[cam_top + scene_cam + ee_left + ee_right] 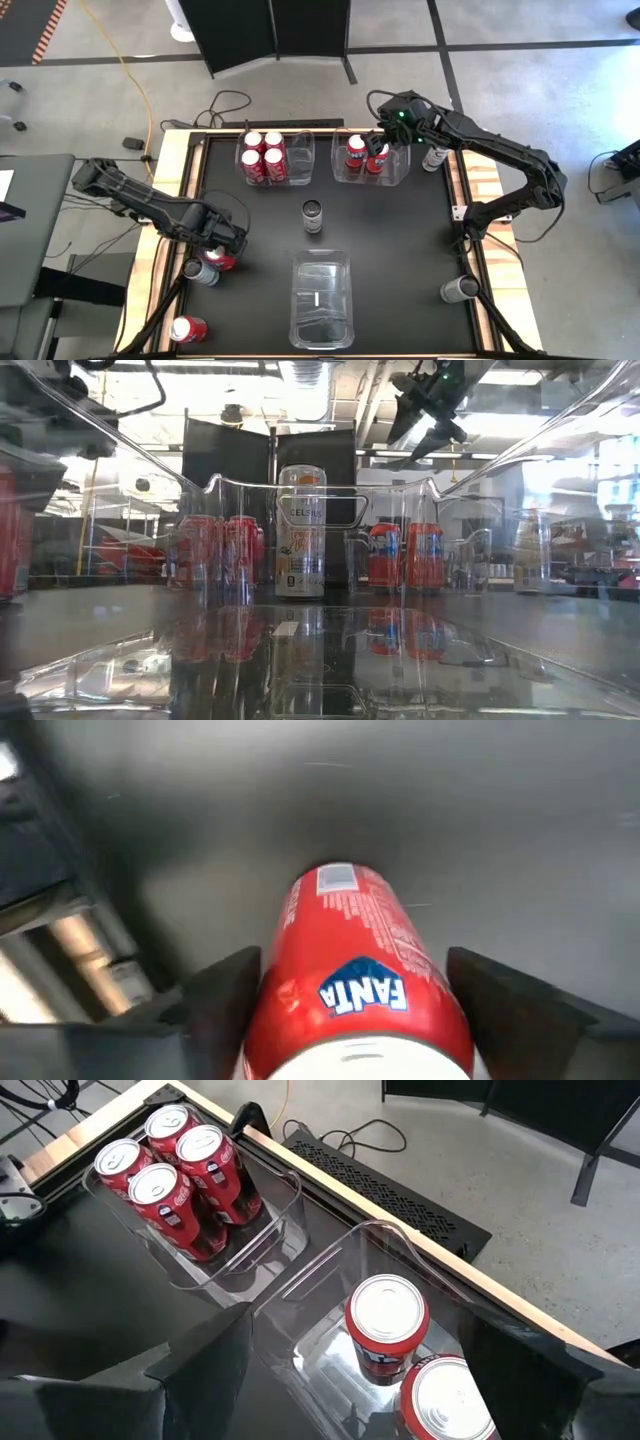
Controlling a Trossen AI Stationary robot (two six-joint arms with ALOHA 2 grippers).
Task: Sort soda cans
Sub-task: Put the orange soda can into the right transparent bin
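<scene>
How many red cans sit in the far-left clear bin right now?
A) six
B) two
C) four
C: the high view shows four red cans grouped in that bin; the right wrist view shows the same four.

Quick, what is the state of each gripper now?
Left gripper: fingers on both sides of a red Fanta can, whether clamped cannot be told.
Right gripper: open, above the clear plastic bin, holding nothing.
</scene>
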